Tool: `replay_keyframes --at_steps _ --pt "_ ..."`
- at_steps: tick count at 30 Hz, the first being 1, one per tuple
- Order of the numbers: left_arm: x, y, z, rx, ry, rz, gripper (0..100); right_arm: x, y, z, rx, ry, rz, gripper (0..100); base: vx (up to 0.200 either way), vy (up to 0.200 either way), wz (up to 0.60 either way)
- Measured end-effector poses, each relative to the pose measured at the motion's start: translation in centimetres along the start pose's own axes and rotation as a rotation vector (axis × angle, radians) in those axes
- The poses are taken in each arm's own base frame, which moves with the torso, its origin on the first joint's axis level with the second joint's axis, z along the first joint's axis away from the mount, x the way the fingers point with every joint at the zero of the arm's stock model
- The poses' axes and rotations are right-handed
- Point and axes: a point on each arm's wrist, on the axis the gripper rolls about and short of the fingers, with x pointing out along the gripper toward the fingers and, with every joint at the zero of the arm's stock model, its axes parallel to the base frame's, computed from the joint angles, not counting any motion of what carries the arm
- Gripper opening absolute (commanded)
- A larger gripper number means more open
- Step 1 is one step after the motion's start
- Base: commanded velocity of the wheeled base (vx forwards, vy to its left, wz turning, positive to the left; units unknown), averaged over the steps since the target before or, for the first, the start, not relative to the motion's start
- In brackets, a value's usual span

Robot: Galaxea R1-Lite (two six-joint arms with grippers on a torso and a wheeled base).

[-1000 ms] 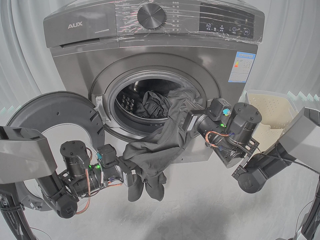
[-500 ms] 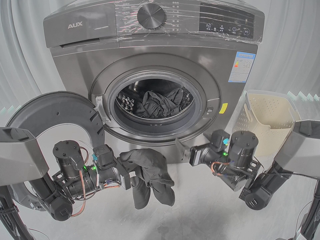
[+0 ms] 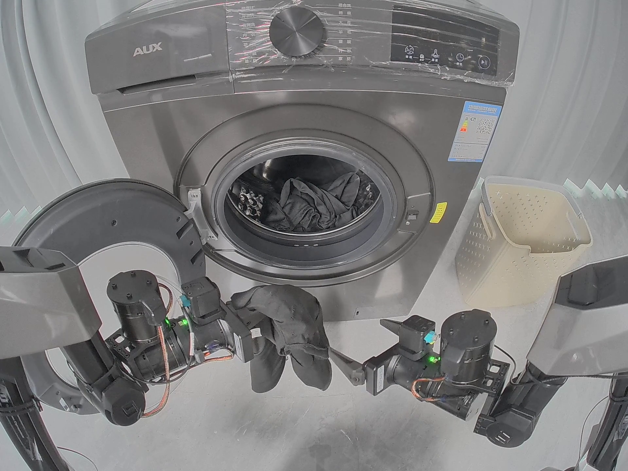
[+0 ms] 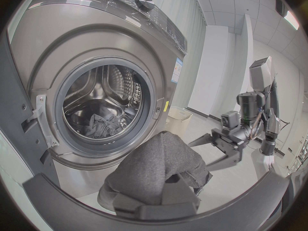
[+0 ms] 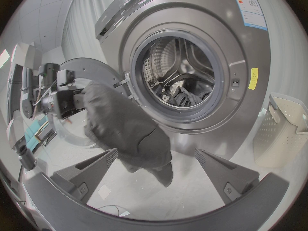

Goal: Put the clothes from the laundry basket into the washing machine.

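I am seeing the left tool (image 3: 260, 333) gripping a dark garment (image 3: 294, 322) below the washing machine (image 3: 294, 99) opening. Right tool (image 4: 199, 156) is gaping wide, also below it.

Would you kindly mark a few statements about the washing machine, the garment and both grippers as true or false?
1. The washing machine's door is swung open. True.
2. The left gripper is shut on a dark garment. True.
3. The right gripper grips that garment too. False: the right gripper is open and holds nothing, beside the hanging garment.
4. Nothing has been loaded so far. False: dark clothes lie in the drum.
5. The basket stands at the robot's left of the machine. False: the laundry basket stands on the floor at its right.
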Motion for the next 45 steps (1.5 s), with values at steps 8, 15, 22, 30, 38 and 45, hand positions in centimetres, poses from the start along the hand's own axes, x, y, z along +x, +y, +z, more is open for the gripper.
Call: replay_keyframes --at_steps 8,15,22,30,38,45 --pt "0.4 0.6 -0.2 -0.008 -0.003 0.017 0 -0.5 1.3 -0.8 -0.035 0.032 0.074 100 0.0 0.0 0.0" --pt "0.5 0.7 -0.2 -0.011 -0.005 0.017 0 1.0 2.4 -0.6 -0.038 -0.002 0.1 100 0.0 0.0 0.0" --pt "0.5 0.6 -0.1 -0.009 -0.007 0.015 0 3.4 1.6 0.4 -0.024 -0.073 0.068 100 0.0 0.0 0.0" --pt "0.4 0.5 -0.1 -0.009 -0.007 0.011 0 4.3 1.2 0.7 -0.016 -0.101 0.054 100 0.0 0.0 0.0" --pt "0.4 0.4 -0.1 -0.008 -0.006 0.008 0 4.8 1.5 0.9 -0.013 -0.118 0.06 0 0.0 0.0 0.0" --pt "0.5 0.3 -0.1 -0.01 -0.004 0.006 0 5.1 1.9 1.2 -0.005 -0.145 0.072 0 0.0 0.0 0.0"
